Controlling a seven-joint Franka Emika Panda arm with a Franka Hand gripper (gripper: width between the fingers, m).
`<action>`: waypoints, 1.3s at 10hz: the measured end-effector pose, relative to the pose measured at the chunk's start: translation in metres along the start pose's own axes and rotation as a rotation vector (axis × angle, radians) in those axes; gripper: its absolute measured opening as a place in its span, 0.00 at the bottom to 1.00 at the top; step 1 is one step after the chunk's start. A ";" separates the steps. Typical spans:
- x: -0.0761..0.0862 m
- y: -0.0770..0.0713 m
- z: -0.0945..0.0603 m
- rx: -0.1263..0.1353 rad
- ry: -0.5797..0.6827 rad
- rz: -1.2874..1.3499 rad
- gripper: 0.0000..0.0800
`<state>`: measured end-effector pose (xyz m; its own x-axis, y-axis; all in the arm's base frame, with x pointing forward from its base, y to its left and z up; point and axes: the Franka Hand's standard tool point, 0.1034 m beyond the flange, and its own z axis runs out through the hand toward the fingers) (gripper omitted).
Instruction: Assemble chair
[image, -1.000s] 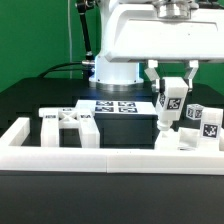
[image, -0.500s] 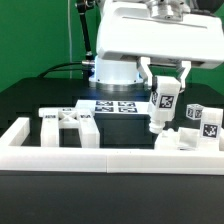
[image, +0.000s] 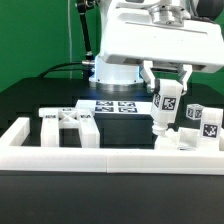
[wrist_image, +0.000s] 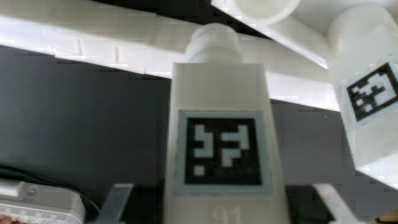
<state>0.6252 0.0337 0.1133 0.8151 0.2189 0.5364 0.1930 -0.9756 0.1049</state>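
White chair leg (image: 166, 106) is hanging nearly upright, clamped at its upper end by the pincer (image: 167, 86), long axis pointing down, its peg tip (image: 158, 128) seemingly hovering just above the other loose chair parts (image: 208, 128) lying on the table (image: 30, 100) at the exterior view's right.

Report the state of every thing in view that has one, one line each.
gripper, jaws shut on the chair leg.
chair leg, held near upright, tag facing the exterior camera; whether its lower end touches anything cannot be told.
right chair parts, resting free of the gripper.
left chair parts, lying flat, untouched.
marker board, flat on the table.
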 end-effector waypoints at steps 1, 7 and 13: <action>0.000 0.000 0.000 0.000 0.000 0.000 0.36; -0.005 -0.022 0.000 0.034 -0.033 -0.004 0.36; -0.012 -0.023 0.005 0.055 -0.096 -0.007 0.36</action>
<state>0.6135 0.0535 0.1001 0.8617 0.2287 0.4530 0.2260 -0.9722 0.0610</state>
